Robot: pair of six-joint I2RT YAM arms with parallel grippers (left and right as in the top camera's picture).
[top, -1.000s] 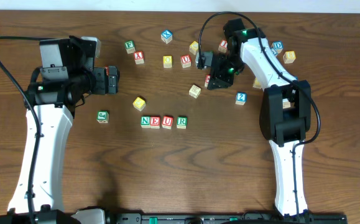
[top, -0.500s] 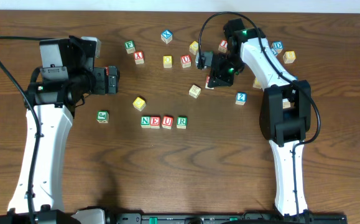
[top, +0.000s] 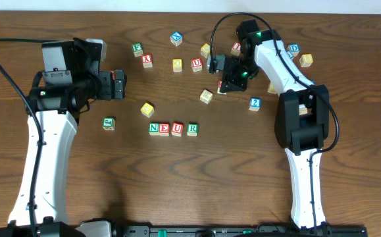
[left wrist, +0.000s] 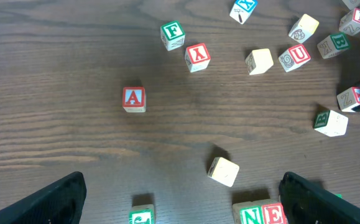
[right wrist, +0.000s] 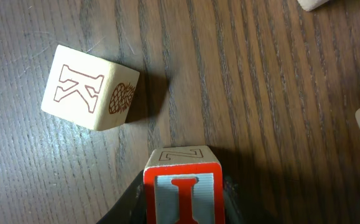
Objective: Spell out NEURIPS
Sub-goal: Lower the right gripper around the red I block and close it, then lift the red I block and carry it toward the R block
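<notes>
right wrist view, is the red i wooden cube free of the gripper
No, the red I wooden cube sits pinched in the right gripper.

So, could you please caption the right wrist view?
Right tool gripping the red I block, K block nearby on the table.

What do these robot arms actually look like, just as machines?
The left arm and right arm match: long white shells with chunky black joints. The left gripper and right gripper are black, with two fingers each. A thin black cable loops off each arm, and small green lights glow on the right one.
</notes>
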